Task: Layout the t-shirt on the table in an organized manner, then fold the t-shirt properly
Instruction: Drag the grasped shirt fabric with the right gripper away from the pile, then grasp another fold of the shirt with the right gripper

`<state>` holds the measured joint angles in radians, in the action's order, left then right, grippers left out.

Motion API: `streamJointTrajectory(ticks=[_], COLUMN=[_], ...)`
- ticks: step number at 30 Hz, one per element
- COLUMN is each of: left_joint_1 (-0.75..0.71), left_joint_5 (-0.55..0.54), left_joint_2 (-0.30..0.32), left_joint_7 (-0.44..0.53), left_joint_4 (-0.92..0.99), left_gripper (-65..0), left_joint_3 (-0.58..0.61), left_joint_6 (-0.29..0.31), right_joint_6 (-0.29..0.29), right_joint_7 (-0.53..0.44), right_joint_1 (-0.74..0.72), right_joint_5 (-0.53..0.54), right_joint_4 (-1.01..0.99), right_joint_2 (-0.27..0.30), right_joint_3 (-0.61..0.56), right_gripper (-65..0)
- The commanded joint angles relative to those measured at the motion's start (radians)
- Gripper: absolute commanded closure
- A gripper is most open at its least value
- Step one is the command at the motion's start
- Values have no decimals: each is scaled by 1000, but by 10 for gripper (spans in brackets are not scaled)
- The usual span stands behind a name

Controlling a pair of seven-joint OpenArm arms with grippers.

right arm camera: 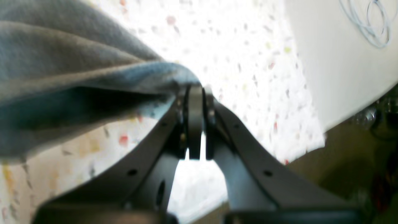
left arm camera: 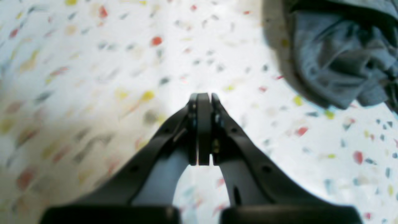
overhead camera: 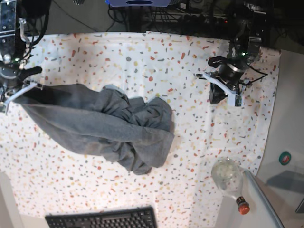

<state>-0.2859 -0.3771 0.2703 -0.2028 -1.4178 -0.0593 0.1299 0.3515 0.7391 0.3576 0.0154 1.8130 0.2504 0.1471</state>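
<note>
A: Currently, the t-shirt point(overhead camera: 109, 126) lies bunched and twisted on the speckled surface point(overhead camera: 199, 142), left of centre in the base view, one edge drawn taut toward that view's left margin.

B: Which hand has it?

A: The right hand point(right arm camera: 195, 90), pressed together and pinching that raised edge of cloth.

B: And the other?

A: The left hand point(left arm camera: 203, 96) is pressed together on nothing, over bare surface, well apart from the shirt; a glass bottle point(overhead camera: 229, 178) lies beyond.
</note>
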Motion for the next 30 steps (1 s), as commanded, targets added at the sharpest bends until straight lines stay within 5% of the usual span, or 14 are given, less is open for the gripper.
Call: streamJointTrajectory(ticks=[1, 7, 10, 13, 18, 22, 24, 30], left_joint_1=[-19, -115, -143, -161, -214, -260, -272, -295], left_joint_5=[-4, -6, -6, -7, -144, -222, -222, -217], left_joint_2=[25, 8, 2, 2, 8, 34, 34, 31], left_joint_7=[21, 21, 21, 21, 21, 21, 22, 22], left_joint_4=[-25, -71, -100, -111, -117, -156, -176, -212], left_gripper=[0, 0, 0, 0, 0, -188, -232, -230], left_joint_3=[-57, -256, -330, -368, -374, -368, -370, -374], left_joint_6=[-13, -13, -13, -13, -11, -11, -11, -11], right_joint_6=[-1, -1, -53, -173, -203, -200, -200, -200], right_joint_7=[-19, 61, 139, 61, -40, -31, -16, 56], right_joint_1=[14, 42, 50, 102, -13, -176, -248, -398], right_joint_5=[-12, -12, -9, -12, -90, -234, -299, -403], right_joint_4=[21, -8, 75, 227, 190, 159, 112, -157], right_joint_2=[2, -49, -52, -84, -56, -70, -121, -262], right_joint_3=[4, -1, -4, -22, -327, -622, -716, -831], right_gripper=[0, 0, -240, -395, -407, -410, -411, -411])
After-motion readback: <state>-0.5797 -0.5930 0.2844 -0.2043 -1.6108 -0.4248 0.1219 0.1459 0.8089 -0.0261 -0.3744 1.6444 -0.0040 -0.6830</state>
